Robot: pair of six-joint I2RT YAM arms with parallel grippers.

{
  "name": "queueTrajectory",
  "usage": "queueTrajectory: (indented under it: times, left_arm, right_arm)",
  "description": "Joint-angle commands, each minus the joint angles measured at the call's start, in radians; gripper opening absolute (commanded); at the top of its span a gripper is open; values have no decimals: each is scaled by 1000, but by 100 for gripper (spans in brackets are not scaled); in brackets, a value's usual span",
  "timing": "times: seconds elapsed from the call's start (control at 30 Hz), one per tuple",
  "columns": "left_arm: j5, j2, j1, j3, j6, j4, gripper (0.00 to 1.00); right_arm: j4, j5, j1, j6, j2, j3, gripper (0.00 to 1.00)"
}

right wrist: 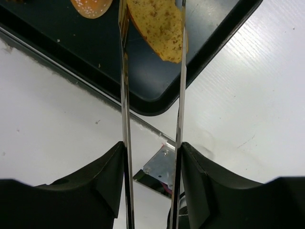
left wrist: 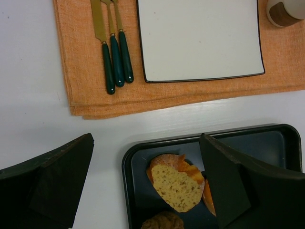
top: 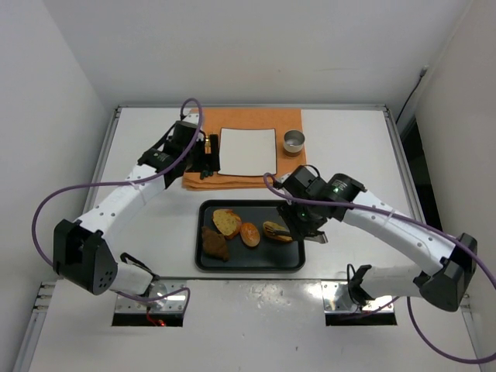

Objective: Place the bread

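Observation:
Four baked pieces lie in a black tray (top: 288,260): a round toasted slice (top: 226,222), a glossy bun (top: 249,233), an oval slice (top: 277,230) and a darker lumpy piece. My right gripper (top: 304,225) is shut on metal tongs (right wrist: 125,95), whose two arms flank the oval slice (right wrist: 159,26); I cannot tell whether they pinch it. The bun (right wrist: 93,5) lies left of the tongs. My left gripper (top: 203,160) is open and empty over the placemat edge. Its wrist view shows the round slice (left wrist: 177,185) between its fingers (left wrist: 233,186), and a sliver of the bun (left wrist: 208,196).
The darker lumpy piece (top: 215,243) lies in the tray's left front. Behind the tray an orange placemat (top: 232,180) carries a white square plate (top: 248,150), green-handled cutlery (left wrist: 114,52) on its left and a small cup (top: 293,141) on its right.

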Motion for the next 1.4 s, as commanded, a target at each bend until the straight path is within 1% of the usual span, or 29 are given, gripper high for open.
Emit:
queueTrajectory:
  times: [0.0,0.07,0.23,0.33,0.37,0.43,0.47,0.6,0.7,0.77,0.87,0.9,0.93,0.97,1.0,1.03,1.07,1.1,1.23,1.37]
  left_arm:
    - [7,2,7,38,-12,24,99]
    - [7,2,7,38,-12,24,99]
    - [7,2,7,29,-12,33,99]
    - [7,2,7,29,-12,33,99]
    - [7,2,7,29,-3,33,99]
    - [7,2,7,29,-3,33,99]
    - [7,2,7,29,-3,33,99]
    - [7,2,7,29,-3,33,99]
    - [7,2,7,29,-3,42,99]
    - [-4,11,7,29,-12,42,99]
    - [-39,-9,7,20,-34,42,99]
    - [-56,-9,7,9,-34,42,99]
    - [-83,-9,16,9,-54,42,99]
    - [-140,-9,16,9,-66,31,99]
    - [-157,-18,30,9,-78,8,99]
    - [-168,-18,30,9,-100,-2,99]
    - [-168,-27,43,0,-100,-2,99]
    - [-168,-42,54,-14,-100,-2,99]
    - [-201,-67,63,-25,-89,-12,99]
    - [-214,-90,73,-34,-89,-21,99]
  right_arm:
    - [14,39,19,22,15,-4,48]
    - [27,30,28,22,26,-4,47]
    - [36,30,46,22,46,-13,39]
    - [36,30,46,22,46,1,29]
    - [36,30,46,22,46,1,22]
    - [25,30,46,22,46,34,12]
    - [25,40,46,22,46,60,1]
    - [14,98,46,51,46,137,0]
    - [75,132,46,60,46,197,0]
    - [100,200,28,71,70,246,0]
    - [178,308,28,83,140,303,0]
    - [253,335,19,83,177,303,0]
    - [289,350,19,83,203,318,0]
    - [316,350,19,83,232,346,0]
    - [359,377,7,83,268,367,0]
    - [381,378,7,83,301,387,0]
    - [408,378,-3,71,359,416,0]
    - [459,378,-3,59,389,430,0]
    - [549,393,-24,40,522,517,0]
    - [560,373,-56,40,662,610,0]
